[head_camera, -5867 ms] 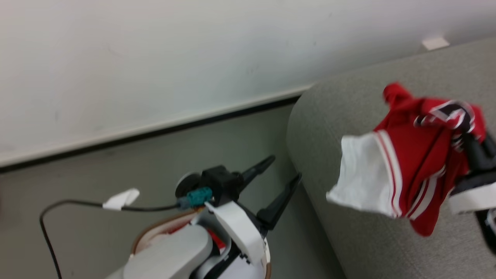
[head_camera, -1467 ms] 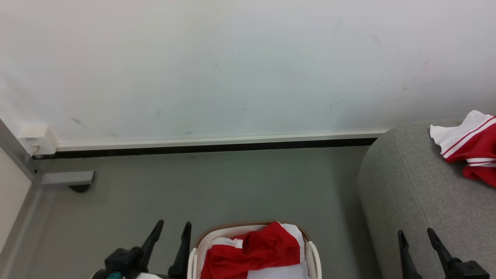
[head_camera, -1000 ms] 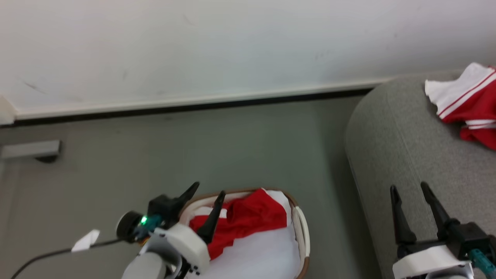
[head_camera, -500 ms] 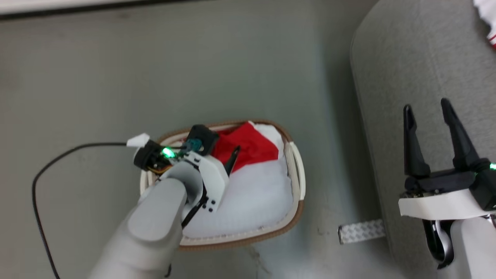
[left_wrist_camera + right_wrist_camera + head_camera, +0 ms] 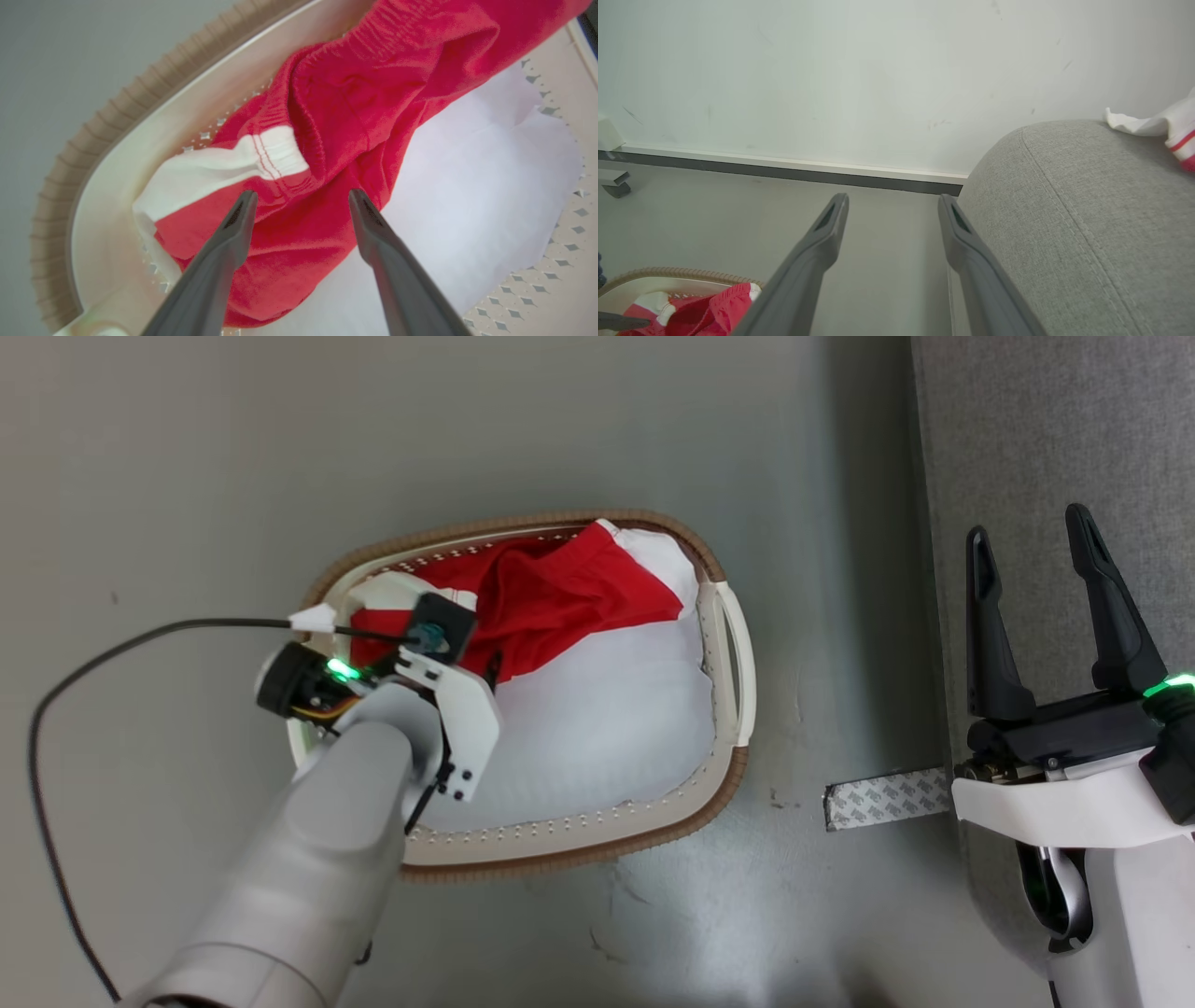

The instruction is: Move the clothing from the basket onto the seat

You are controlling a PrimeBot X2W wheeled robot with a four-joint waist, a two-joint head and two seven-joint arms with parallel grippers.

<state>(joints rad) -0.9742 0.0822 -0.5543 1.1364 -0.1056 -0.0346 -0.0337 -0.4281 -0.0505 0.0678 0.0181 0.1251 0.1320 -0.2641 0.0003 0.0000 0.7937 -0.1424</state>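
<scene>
Downward the head camera has tipped in the last half second, and the left gripper (image 5: 301, 193) has sunk lower into the basket (image 5: 597, 845), so its fingers are now almost hidden under its wrist in the head view.

The seat (image 5: 1027, 429) lies beneath the right gripper (image 5: 1027, 527) and runs on ahead of its fingertips and off to its right. In the right wrist view its rounded corner sits just right of the right finger, and a white, red-striped garment (image 5: 1169, 123) lies on top of it, well ahead of that gripper and to its right. The floor (image 5: 467, 420) spreads to the right gripper's left and all round the basket. The basket stands under the left gripper, well to the right gripper's left.

A white pad (image 5: 607, 709) covers the basket's bottom, to the right of the left gripper's fingers. The red clothing (image 5: 364, 102) with its white band is bunched at the basket's far end, directly under and ahead of the left fingertips. Those fingers stand spread wide, one on each side of a red fold, clamping nothing; whether the tips touch the cloth I cannot tell.

The right gripper is spread wide too and empty, hanging above the seat's edge. A patterned strip (image 5: 882, 798) lies on the floor just left of its wrist.
</scene>
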